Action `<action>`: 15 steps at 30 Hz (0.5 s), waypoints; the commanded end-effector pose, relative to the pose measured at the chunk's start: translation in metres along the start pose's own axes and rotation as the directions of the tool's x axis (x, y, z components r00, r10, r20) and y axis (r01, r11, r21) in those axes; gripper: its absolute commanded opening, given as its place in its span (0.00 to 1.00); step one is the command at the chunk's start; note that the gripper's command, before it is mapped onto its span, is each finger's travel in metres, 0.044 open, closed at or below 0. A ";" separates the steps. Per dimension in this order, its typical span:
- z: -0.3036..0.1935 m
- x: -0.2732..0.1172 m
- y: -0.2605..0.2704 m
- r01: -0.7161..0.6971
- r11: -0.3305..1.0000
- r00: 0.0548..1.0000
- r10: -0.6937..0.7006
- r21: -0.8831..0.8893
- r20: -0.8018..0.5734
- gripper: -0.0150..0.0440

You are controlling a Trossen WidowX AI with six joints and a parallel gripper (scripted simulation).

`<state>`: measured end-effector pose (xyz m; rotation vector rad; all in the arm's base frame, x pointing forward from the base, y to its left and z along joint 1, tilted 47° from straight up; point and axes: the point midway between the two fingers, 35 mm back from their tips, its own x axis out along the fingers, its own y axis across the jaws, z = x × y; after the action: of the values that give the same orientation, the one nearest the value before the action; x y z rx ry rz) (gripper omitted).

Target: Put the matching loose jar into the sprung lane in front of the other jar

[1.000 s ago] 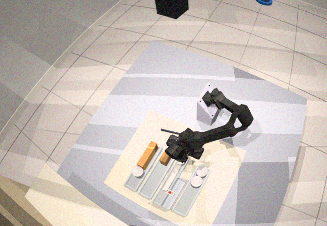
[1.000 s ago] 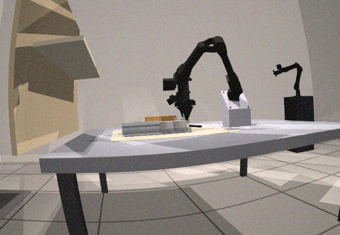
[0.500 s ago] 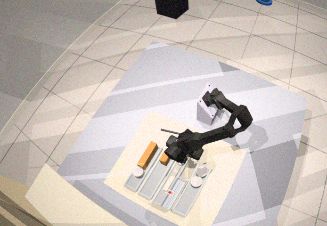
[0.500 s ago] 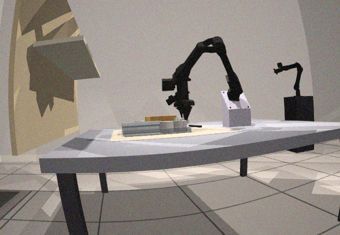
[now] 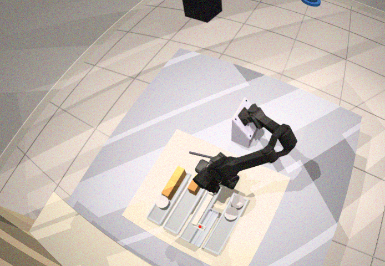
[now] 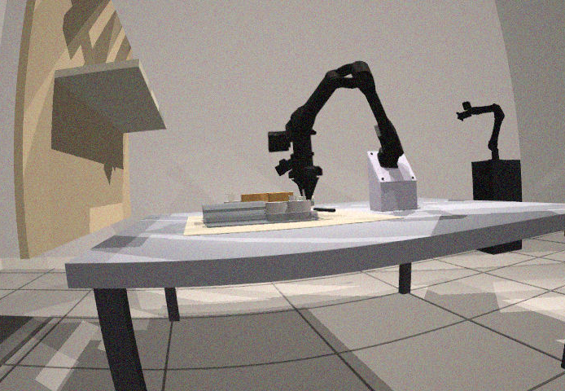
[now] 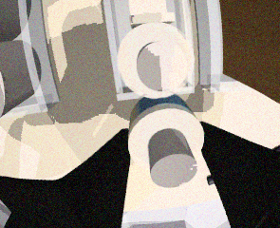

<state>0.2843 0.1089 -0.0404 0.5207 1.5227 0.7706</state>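
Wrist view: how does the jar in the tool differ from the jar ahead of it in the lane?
The held jar sits clamped in the tool, at the lane's front end; the lane jar stands free between the lane rails. The held jar looks larger, being nearer the camera, and shows a blue band at its far edge; the lane jar shows none. Both are cream, round and upright.

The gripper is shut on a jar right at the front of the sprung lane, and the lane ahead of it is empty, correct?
Not quite. The gripper is shut on the held jar at the lane front, but the lane isn't empty: the wrist view shows the old jar standing in the lane just beyond it.
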 end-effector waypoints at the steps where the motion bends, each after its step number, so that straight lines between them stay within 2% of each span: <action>1: 0.011 -0.002 0.001 0.001 1.000 1.000 -0.001 -0.017 0.021 0.25; 15: 0.017 -0.003 0.002 0.001 1.000 1.000 -0.001 -0.017 0.021 0.25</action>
<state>0.2893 0.1098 -0.0402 0.5225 1.5256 0.7689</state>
